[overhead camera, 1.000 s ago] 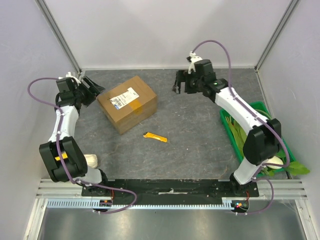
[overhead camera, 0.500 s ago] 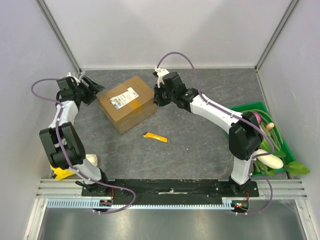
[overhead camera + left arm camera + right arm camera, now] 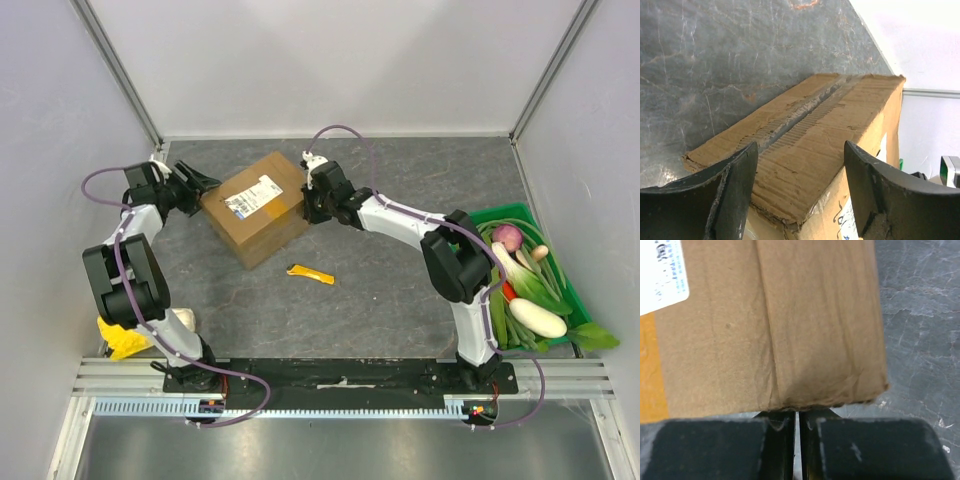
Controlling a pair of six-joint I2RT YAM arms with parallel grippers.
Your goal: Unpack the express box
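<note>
Now box (image 3: 258,207) looks braced: right tool (image 3: 309,205) is swung against it, pressed together; left tool (image 3: 206,183) is spread.

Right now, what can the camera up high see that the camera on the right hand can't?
Only the high camera shows the yellow cutter lying on the table, the green crate of vegetables, and the left gripper open at the left end of the express box. Only the right wrist camera shows, close up, the right gripper shut, its fingers pressed together just at the box's crumpled edge. Both show the brown box with its white label and orange tape.
</note>
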